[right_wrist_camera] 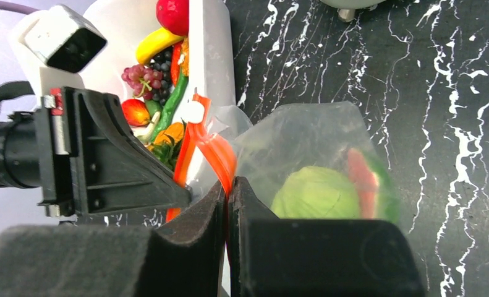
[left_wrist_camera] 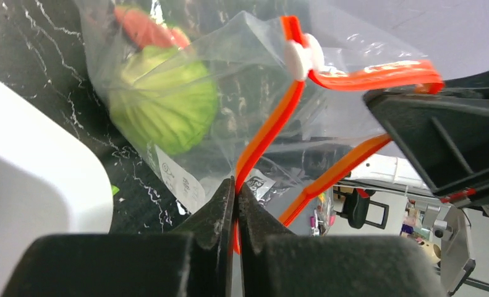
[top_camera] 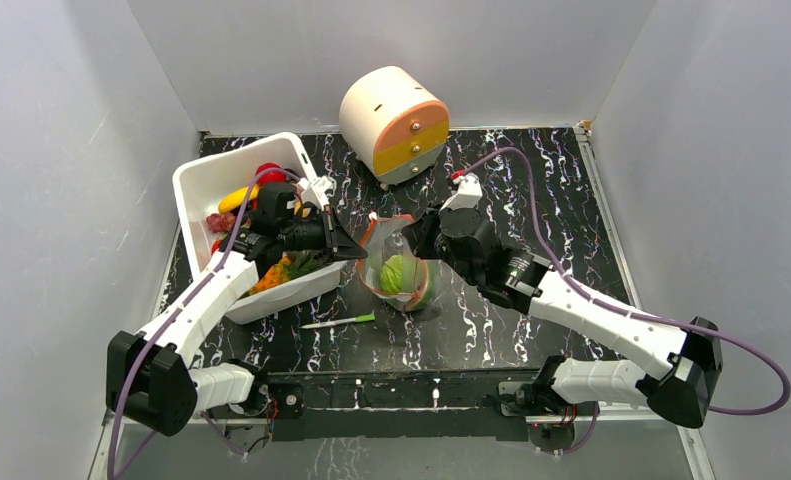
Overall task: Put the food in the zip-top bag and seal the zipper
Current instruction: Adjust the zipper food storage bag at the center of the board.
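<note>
The clear zip-top bag (top_camera: 399,262) hangs between my two grippers at mid-table. Inside it lie a green cabbage (top_camera: 399,272) (left_wrist_camera: 164,102) (right_wrist_camera: 316,193) and a red watermelon slice (right_wrist_camera: 360,176). My left gripper (top_camera: 359,250) (left_wrist_camera: 235,185) is shut on the red-orange zipper (left_wrist_camera: 269,133) at the bag's left side. From the right, my right gripper (top_camera: 418,235) (right_wrist_camera: 228,185) is shut on the zipper (right_wrist_camera: 217,151) too. The strip's two sides stand apart, and a white slider (left_wrist_camera: 303,55) (right_wrist_camera: 192,112) sits on it. More food (top_camera: 271,270) (right_wrist_camera: 149,80) lies in the bin.
A white bin (top_camera: 206,185) holding toy fruits and vegetables stands at the left, under my left arm. A round cream drawer unit (top_camera: 393,125) with orange and yellow fronts sits at the back. A thin white-and-green stick (top_camera: 339,322) lies on the black marbled table in front of the bag.
</note>
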### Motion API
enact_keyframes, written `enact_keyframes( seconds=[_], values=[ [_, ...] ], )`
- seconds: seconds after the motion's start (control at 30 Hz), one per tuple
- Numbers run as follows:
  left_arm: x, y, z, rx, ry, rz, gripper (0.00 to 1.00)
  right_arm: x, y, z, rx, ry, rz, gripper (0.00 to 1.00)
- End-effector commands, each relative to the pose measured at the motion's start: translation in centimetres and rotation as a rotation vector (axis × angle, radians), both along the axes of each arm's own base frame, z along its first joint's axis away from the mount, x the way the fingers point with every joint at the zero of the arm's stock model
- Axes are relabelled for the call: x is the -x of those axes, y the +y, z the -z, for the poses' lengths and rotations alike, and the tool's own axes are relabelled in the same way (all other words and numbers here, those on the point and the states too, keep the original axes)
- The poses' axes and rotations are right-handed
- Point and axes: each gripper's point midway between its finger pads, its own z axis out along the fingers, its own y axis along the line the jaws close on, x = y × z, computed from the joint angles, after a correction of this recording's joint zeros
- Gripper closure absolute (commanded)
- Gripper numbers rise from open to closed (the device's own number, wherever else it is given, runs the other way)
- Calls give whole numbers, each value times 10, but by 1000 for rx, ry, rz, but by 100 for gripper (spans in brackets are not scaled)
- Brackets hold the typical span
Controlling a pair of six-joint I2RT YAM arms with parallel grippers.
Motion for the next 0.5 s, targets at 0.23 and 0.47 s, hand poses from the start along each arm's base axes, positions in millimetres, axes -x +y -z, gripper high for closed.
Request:
enact_keyframes(
  seconds=[0.23,0.47],
  values=[
    [-5,-13,-39,132,-66,7,100,12,-34,-1,81,8,48,76],
    [-9,-13,-57,156,-113,-17,100,10,-50,-10,103,-21,103,100]
  ],
)
